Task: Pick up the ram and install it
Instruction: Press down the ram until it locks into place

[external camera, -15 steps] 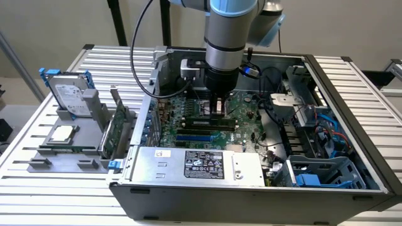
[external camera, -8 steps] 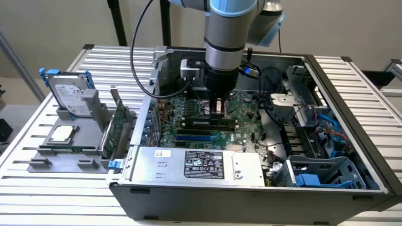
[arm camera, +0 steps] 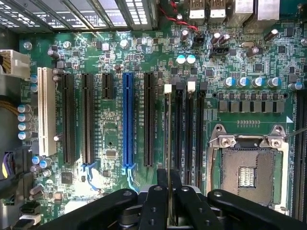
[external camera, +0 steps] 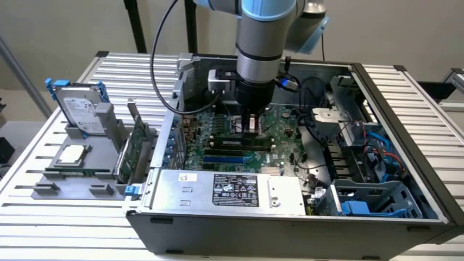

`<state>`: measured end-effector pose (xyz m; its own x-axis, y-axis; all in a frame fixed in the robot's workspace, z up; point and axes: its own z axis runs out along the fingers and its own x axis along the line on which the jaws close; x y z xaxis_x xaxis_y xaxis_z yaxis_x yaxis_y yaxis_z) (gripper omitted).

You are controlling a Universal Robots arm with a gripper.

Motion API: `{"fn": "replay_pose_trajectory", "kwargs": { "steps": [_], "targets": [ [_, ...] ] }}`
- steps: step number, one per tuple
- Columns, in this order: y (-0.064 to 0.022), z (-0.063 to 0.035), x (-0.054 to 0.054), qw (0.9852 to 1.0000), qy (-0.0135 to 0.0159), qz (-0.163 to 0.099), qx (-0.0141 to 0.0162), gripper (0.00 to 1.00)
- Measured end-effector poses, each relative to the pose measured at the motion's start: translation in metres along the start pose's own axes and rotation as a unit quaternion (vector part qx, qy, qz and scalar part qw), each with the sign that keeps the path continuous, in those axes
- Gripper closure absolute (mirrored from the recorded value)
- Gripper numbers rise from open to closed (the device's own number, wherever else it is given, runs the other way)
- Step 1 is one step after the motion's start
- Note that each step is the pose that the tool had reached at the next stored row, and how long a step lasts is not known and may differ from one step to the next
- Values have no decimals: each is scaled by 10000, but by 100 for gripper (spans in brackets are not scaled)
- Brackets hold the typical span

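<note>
Gripping ram in tool

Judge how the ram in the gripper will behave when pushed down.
The ram looks thin edge-on, so it is probably light, yet may flex or crack under a skewed push. Pinched on its flat faces by the gripper, it could pivot.

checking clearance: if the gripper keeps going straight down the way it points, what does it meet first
Likely the motherboard's memory slots: the gripper, shut on the ram, hangs edge-down over them. How far above is unclear.
</note>
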<state>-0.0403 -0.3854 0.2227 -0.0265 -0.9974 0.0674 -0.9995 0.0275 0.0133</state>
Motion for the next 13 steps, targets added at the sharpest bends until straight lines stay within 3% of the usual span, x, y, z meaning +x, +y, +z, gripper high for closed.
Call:
{"fn": "replay_pose_trajectory", "kwargs": {
  "steps": [1,7,13],
  "targets": [
    [0,4,0,10000,7,0,0,0],
    [0,-8,1,10000,8,1,0,0],
    [6,-162,11,10000,8,1,0,0]
  ]
}}
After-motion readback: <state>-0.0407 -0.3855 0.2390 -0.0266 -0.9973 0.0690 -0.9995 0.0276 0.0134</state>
